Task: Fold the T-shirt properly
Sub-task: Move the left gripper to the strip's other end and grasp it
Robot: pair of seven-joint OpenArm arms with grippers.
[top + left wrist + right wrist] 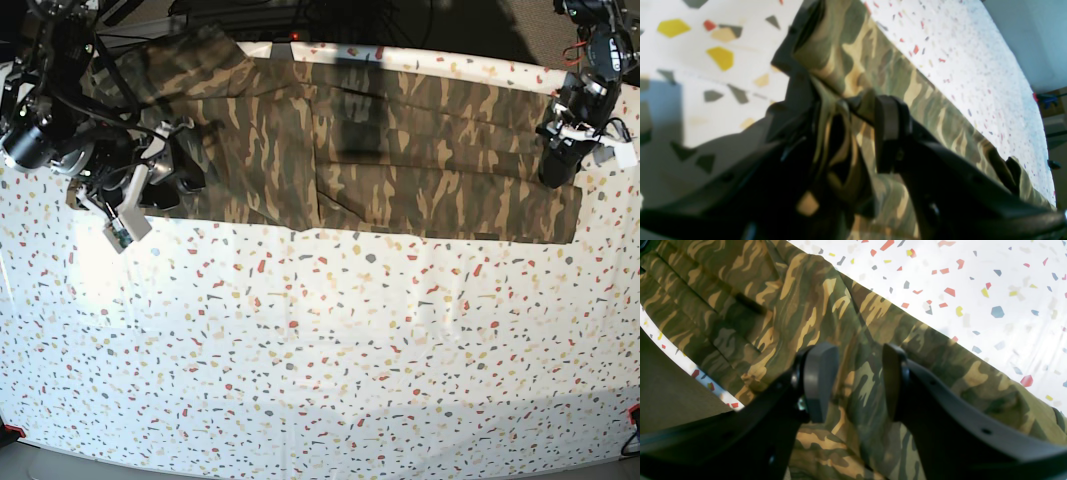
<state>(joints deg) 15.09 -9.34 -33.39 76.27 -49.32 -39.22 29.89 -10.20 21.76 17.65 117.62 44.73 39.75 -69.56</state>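
The camouflage T-shirt [400,150] lies as a long folded band along the far side of the table. My left gripper [556,172] is at the band's right end. In the left wrist view its jaws [843,133] stand apart, with a bunched fold of the T-shirt [873,60] rising between them; the picture is blurred. My right gripper [185,175] is high over the left end. In the right wrist view it [857,383] is open, both pads well above the T-shirt [800,306] with nothing pinched.
A white speckled cover [320,350] is on the table. The table's edge runs close beside the shirt [680,350], with floor beyond. Cables and arm mounts crowd the far corners [60,60]. A clamp sits at the near left corner [10,432].
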